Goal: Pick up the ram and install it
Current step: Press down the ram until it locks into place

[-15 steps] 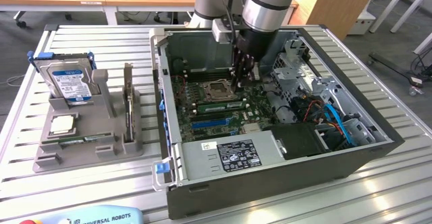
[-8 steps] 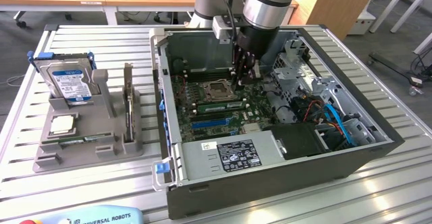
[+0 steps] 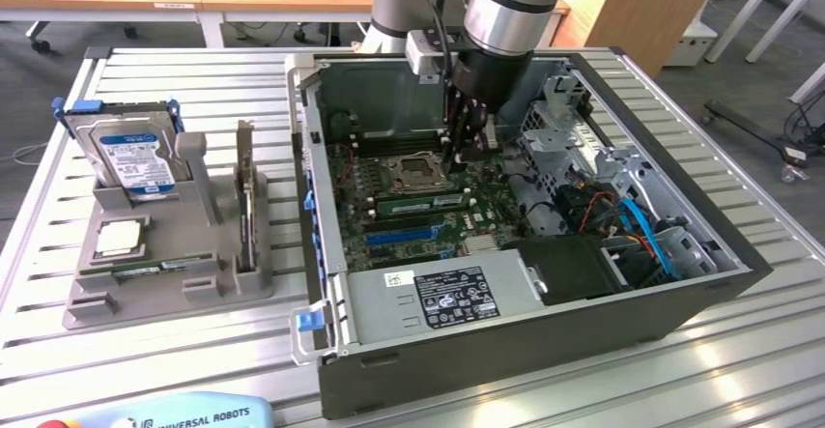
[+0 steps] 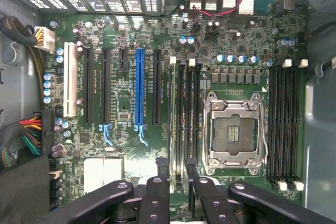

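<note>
a: where's the ram, then?

b: inside the open computer case (image 3: 516,370), i'd say. it's that long green strip (image 3: 419,199) standing on its edge in the slots just beside the cpu socket (image 3: 415,169). the gripper (image 3: 465,153) is down over the end of it toward the exterior view's right, with a clear gap between them

a: has it got hold of it?

b: no, the jaws are free of it. from the wrist camera the gripper (image 4: 177,174) lines up with that same bank of slots next to the socket (image 4: 233,129)

a: what does the stick look like?

b: narrow, thin and flat, green with a pale label on its face. any chips are too small for me to make out

a: and to handle?

b: light, i'd judge, and stiff for its thickness, but a board that thin won't like being bent or twisted. the flat faces are smooth, so a pinch could slip. i'd take it across the two faces near the top edge, square on, and keep off the contact edge that goes into the slot
</note>
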